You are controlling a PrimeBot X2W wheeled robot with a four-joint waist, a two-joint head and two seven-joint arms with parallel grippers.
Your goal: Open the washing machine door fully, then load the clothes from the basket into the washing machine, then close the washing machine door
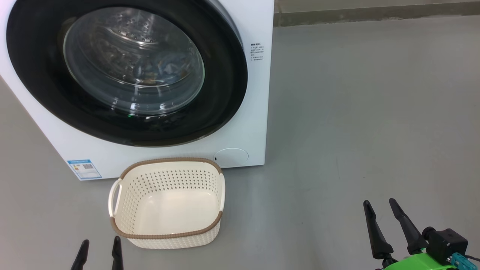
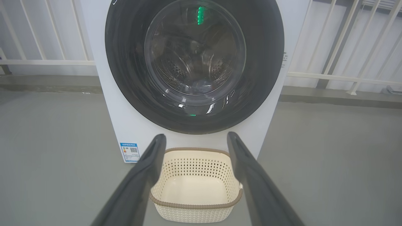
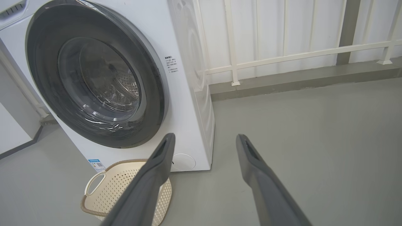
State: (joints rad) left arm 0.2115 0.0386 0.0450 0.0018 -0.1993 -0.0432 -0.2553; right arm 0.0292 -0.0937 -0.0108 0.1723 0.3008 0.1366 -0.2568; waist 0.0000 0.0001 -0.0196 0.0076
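The white washing machine [image 1: 258, 97] stands at the upper left of the head view. Its round black-rimmed washing machine door [image 1: 127, 71] lies shut against the front. Through the glass, a patch of blue clothes [image 1: 168, 69] shows low in the drum. The cream basket [image 1: 168, 236] sits on the floor just in front, with its bare bottom showing. My left gripper [image 1: 101, 242] is open just left of the basket's near corner, and in the left wrist view [image 2: 196, 135] its fingers frame the basket [image 2: 194, 205]. My right gripper [image 1: 379, 202] stands open over bare floor, well to the right.
Grey floor [image 1: 356, 112] stretches to the right of the machine. A low kerb [image 3: 298, 81] and a white railing [image 3: 282, 58] run behind it. A blue sticker [image 1: 84, 169] and a round cover [image 1: 231, 156] mark the machine's lower front.
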